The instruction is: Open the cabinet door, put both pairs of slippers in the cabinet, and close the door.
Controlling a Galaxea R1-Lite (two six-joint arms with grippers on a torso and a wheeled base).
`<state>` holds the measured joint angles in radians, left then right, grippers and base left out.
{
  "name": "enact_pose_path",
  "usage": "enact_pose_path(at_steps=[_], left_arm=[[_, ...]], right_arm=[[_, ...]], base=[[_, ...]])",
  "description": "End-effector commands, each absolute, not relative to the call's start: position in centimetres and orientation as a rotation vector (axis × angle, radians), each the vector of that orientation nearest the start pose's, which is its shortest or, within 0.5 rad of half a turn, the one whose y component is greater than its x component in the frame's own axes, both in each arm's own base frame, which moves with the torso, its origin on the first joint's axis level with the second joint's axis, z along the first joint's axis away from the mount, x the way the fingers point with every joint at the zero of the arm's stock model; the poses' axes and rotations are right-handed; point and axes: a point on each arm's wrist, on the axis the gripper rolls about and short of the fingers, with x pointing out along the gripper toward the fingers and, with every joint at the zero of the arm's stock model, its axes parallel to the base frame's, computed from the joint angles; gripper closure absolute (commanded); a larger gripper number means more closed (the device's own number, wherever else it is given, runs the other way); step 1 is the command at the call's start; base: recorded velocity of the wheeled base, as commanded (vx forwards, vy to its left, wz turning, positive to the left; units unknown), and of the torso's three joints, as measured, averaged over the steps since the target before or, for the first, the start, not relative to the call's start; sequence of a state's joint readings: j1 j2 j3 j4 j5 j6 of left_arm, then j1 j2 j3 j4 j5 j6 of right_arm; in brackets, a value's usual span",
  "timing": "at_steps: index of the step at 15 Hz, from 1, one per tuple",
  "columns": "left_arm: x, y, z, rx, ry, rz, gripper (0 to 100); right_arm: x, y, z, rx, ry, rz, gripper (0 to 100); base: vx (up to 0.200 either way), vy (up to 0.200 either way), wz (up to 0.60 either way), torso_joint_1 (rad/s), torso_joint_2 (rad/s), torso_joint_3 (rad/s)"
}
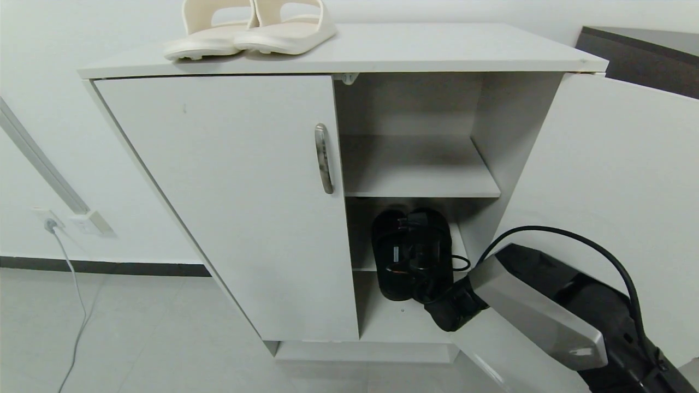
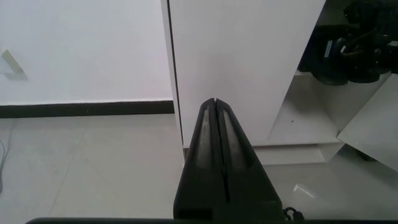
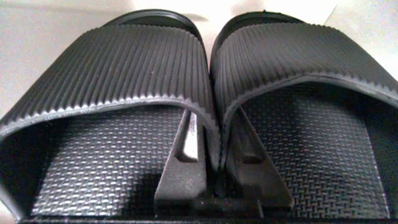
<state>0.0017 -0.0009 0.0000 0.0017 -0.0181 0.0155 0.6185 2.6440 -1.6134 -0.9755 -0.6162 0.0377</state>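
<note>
Right tool clamped on the black slippers, fingers pinching the pair's two touching inner walls. Pair sits inside the cabinet, below the upper shelf. Cream slippers on the cabinet top. Left tool closed, empty, above the floor.

White wall, plain, evenly lit. Dark baseboard runs along its foot. Floor is light grey tile, slightly glossy. Pale cable trunking runs diagonally down the wall to a socket; a white cable drops from it to the floor. Cabinet stands against the wall. A dark furniture piece is behind it on the right.
</note>
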Motion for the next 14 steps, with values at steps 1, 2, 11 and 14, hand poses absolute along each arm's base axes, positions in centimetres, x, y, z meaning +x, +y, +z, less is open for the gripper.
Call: enact_pose_path(at_steps=[1,2,11,14], left_arm=[[-2.3,0.0,7.5,0.015,0.001,-0.015,100],[-2.3,0.0,7.5,0.015,0.002,-0.002,100],[-2.3,0.0,7.5,0.015,0.002,0.011,100],[-2.3,0.0,7.5,0.015,0.002,0.011,100]], right_arm=[[44.7,28.9,2.4,0.010,0.038,-0.027,100],[45.4,28.8,2.4,0.012,0.035,-0.036,100],[47.6,28.1,2.5,0.010,0.016,-0.071,100],[47.7,28.1,2.1,0.005,0.023,-0.072,100]], base=[[0.000,0.000,0.00,0.000,0.00,0.000],[0.000,0.000,0.00,0.000,0.00,0.000],[0.000,0.000,0.00,0.000,0.00,0.000],[0.000,0.000,0.00,0.000,0.00,0.000]])
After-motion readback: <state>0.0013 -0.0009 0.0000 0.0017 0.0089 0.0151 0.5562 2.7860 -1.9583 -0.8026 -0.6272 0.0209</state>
